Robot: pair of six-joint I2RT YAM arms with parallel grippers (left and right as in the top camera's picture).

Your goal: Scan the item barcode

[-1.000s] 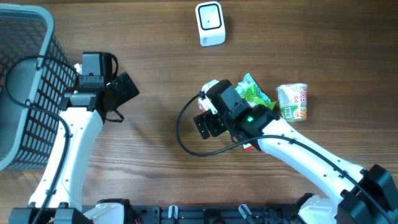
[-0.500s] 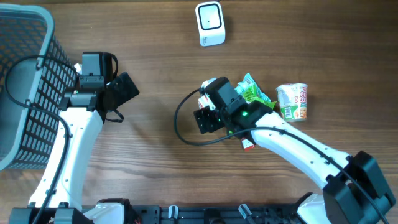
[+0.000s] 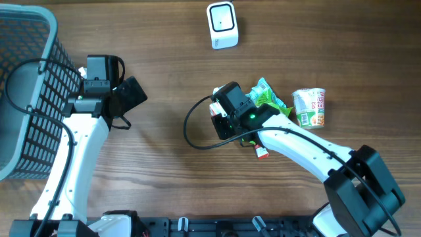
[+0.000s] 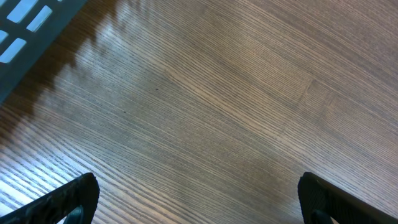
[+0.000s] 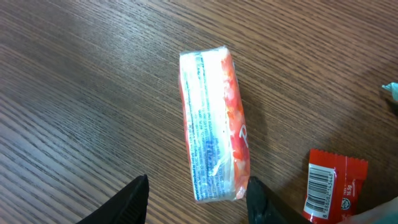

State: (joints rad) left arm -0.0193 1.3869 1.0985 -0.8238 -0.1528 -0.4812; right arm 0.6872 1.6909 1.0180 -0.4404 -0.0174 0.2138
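Note:
An orange and white wrapped packet [image 5: 214,124] lies flat on the wooden table, printed side up. My right gripper [image 5: 196,204] stands over its near end with one finger on each side. The right finger [image 5: 258,199] is at the packet's edge, and the left finger [image 5: 134,199] is still a gap away. From overhead the right gripper [image 3: 222,124] hides most of this packet. The white barcode scanner [image 3: 222,25] stands at the back of the table. My left gripper [image 4: 199,202] hangs open over bare wood, also seen overhead as the left gripper [image 3: 131,94].
A red wrapper [image 5: 329,185] with a barcode lies just right of the packet. A green packet [image 3: 266,97] and a cup of noodles [image 3: 309,107] sit behind the right arm. A grey-blue plastic basket [image 3: 26,99] stands at the left edge.
The right gripper has shifted slightly toward the back over the packet, and its jaws have narrowed from wide open. The left arm has not moved.

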